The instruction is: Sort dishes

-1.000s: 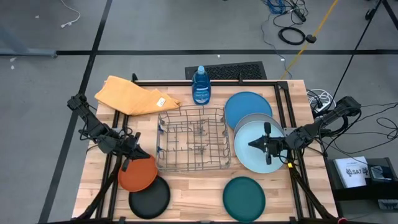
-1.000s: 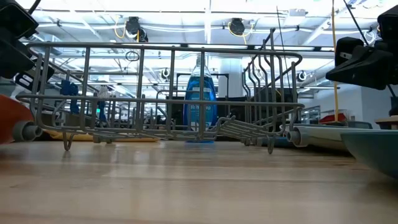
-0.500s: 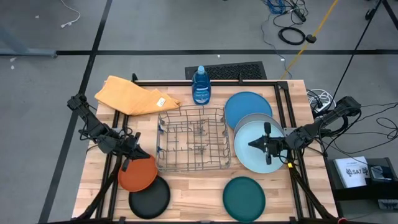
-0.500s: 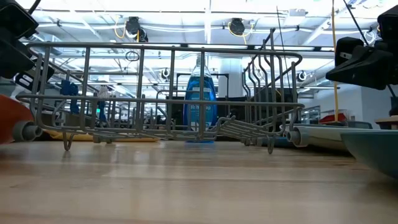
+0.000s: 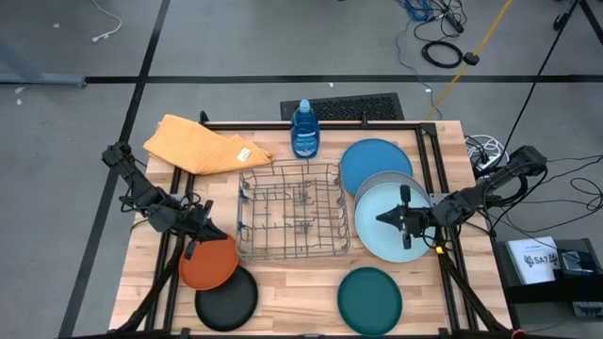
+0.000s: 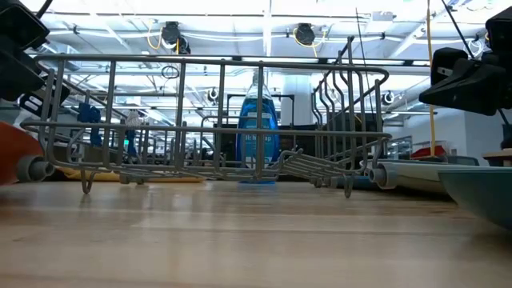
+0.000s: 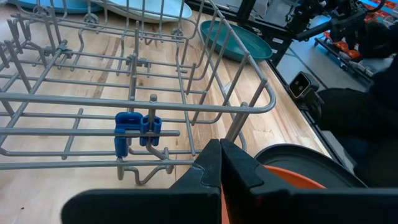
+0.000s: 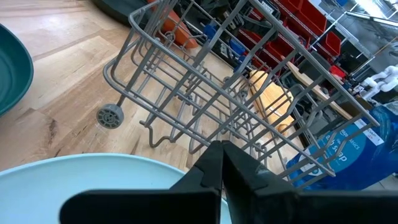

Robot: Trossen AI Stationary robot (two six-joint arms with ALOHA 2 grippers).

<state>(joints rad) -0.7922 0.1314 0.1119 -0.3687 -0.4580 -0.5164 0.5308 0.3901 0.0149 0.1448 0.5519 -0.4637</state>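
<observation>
The left jaws [image 5: 195,237] are pressed together with nothing between them, as the left wrist view shows. They hang over the near rim of the orange plate [image 5: 209,263], which lies just ahead of and below the tips. The rack [image 5: 290,220] stands directly beyond them. That pose looks like an approach for an edge pick, since a flat plate offers only its rim.

The right jaws [image 5: 399,217] are likewise clenched and empty. They hover above the light blue plate [image 5: 388,232], tips pointing toward the rack on the far side of it. The two arms face each other across the rack, probably so each can feed it from its own side.

I count six plates, one of each colour:
- The blue plate [image 5: 376,161] lies behind the right jaws' plate.
- The grey plate [image 5: 374,185] is mostly covered between the blue and the light blue.
- The light blue plate tops that overlapping stack of three.
- The teal plate [image 5: 370,299] lies alone, off to the side of the right jaws nearer the worktop's [image 5: 301,282] front edge.
- The orange plate partly overlaps the black one.
- The black plate [image 5: 226,299] lies past the orange from the left jaws.

There is one rack, still holding no plates, so sorting has yet to start. Beyond it stand one soap bottle [image 5: 304,130] and one yellow cloth [image 5: 200,146].
</observation>
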